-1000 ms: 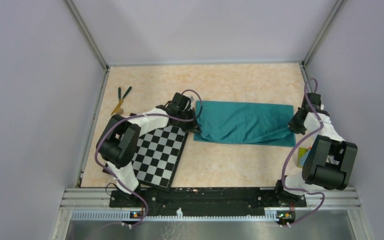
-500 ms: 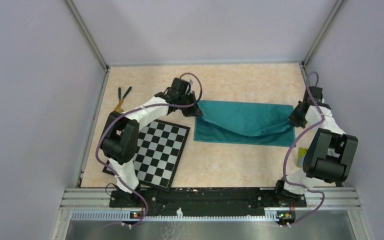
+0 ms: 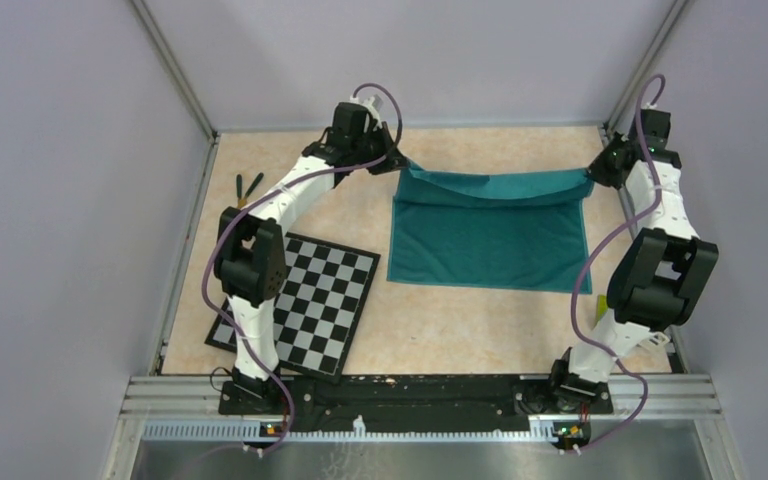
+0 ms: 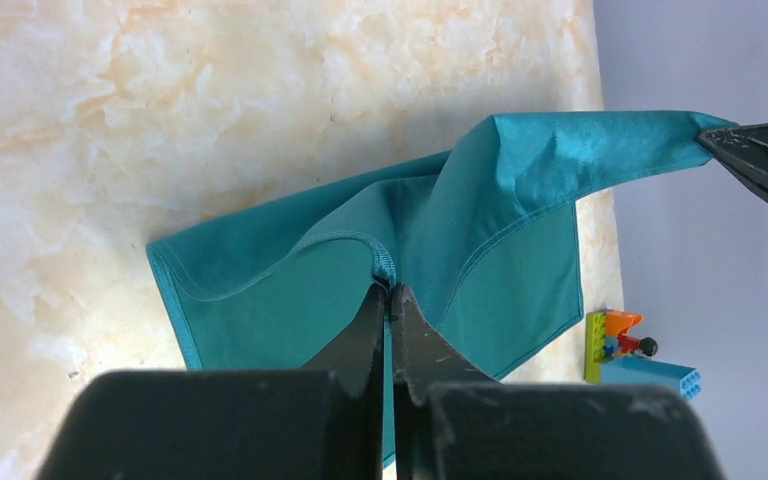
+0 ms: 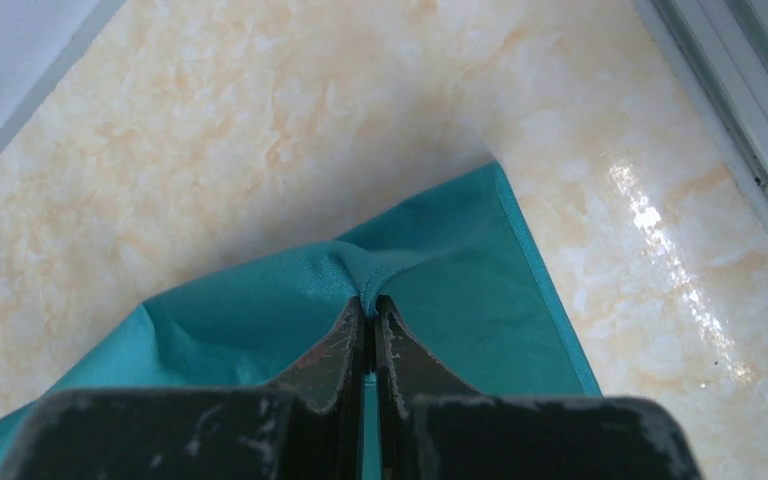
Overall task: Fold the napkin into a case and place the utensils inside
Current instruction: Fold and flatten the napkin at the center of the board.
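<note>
Grippers: the left gripper (image 3: 398, 165) is clamped on the far-left corner of the napkin (image 3: 490, 235), and the right gripper (image 3: 592, 172) on its far-right corner. The far edge hangs raised between them, sagging slightly at mid-span; the near part lies flat on the table (image 3: 460, 320). A checkerboard mat (image 3: 310, 300) lies just left of the napkin. The utensils (image 3: 245, 192) lie by the left wall, close together. Toy blocks (image 4: 620, 345) sit beyond the cloth's right edge.
</note>
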